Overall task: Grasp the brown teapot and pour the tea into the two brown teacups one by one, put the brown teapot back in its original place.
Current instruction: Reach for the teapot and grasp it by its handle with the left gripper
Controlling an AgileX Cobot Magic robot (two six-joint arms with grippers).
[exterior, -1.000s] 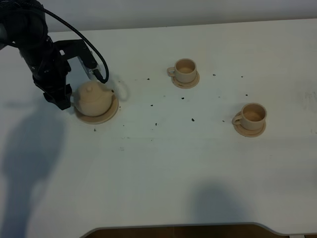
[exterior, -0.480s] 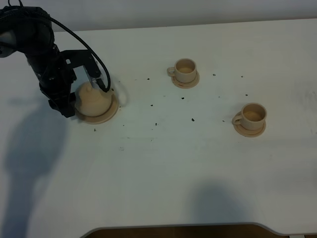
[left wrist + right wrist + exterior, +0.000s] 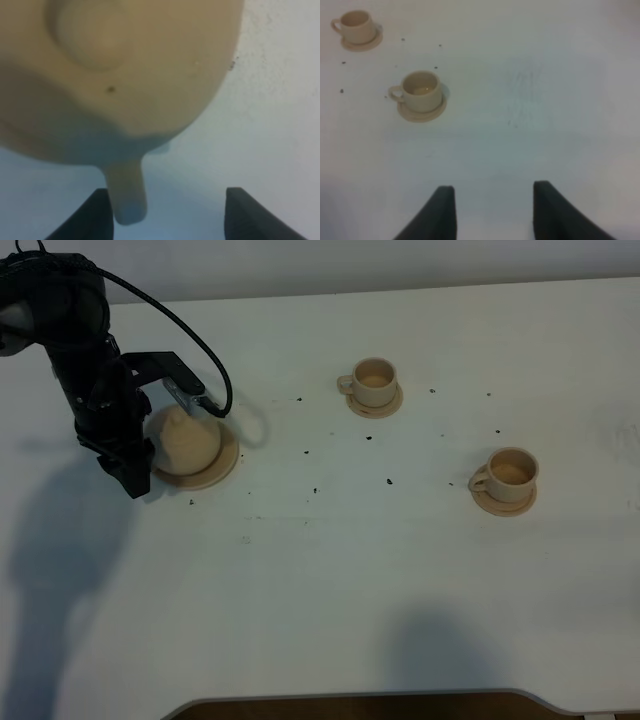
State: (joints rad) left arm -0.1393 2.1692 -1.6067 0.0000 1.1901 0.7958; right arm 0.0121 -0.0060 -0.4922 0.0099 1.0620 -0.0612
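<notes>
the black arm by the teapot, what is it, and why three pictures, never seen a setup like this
It is one arm of a two-armed robot. The wide picture comes from a camera high over the white table; the other two come from a camera on each wrist. The brown teapot sits on its saucer. The left gripper is open, fingers either side of the handle, gripping nothing yet. Two teacups stand apart on small saucers. The right gripper is open above the table, holding nothing.

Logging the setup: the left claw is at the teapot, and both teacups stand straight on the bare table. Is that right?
No: in the exterior high view the far teacup and near teacup each stand on a small saucer; the rest holds.
</notes>
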